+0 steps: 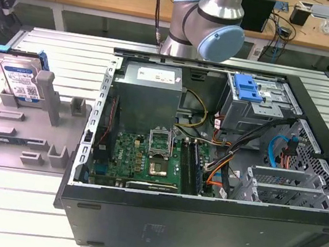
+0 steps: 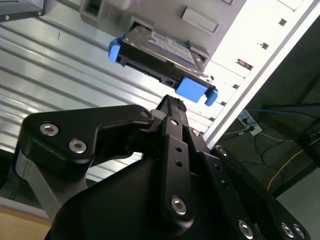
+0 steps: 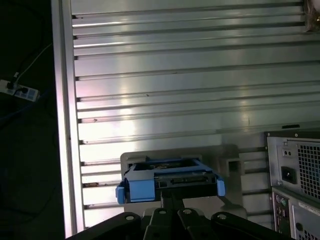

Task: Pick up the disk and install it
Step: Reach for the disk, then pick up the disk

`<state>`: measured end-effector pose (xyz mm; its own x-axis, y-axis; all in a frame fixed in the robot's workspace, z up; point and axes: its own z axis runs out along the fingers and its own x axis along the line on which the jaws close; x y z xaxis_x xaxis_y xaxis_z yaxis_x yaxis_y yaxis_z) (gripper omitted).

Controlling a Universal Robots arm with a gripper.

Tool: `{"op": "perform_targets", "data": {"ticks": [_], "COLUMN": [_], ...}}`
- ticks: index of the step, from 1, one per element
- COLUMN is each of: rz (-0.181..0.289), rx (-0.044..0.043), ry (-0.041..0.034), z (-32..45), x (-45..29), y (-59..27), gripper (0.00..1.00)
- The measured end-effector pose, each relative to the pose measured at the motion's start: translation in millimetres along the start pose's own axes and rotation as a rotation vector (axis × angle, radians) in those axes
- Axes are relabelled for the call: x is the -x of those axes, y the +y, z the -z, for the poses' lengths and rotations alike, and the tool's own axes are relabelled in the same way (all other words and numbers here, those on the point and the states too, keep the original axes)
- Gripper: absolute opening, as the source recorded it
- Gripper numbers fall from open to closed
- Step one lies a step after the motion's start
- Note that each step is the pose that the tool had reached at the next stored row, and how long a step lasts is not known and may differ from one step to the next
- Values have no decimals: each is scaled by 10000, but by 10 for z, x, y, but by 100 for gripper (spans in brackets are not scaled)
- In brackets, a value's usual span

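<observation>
The flat rectangular silver disk in a bright blue plastic carrier (image 1: 21, 79) (image 2: 162, 52) (image 3: 170, 179) leans in the grey moulded plastic holder (image 1: 9, 136). The black angular metal gripper (image 2: 172, 102) (image 3: 172, 192), closed and empty, hovers near that holder.

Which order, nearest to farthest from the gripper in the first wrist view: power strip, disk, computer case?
1. disk, directly ahead of the gripper
2. computer case, standing on the table
3. power strip, down on the floor
</observation>
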<state>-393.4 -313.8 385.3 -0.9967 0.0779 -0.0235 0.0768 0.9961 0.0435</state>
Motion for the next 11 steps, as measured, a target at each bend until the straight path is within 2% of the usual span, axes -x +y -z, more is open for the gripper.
{"op": "perform_targets", "data": {"ticks": [11], "rz": [1], "rx": [-6], "ry": [0], "z": [1], "x": [0], "y": [0], "gripper": [11]}}
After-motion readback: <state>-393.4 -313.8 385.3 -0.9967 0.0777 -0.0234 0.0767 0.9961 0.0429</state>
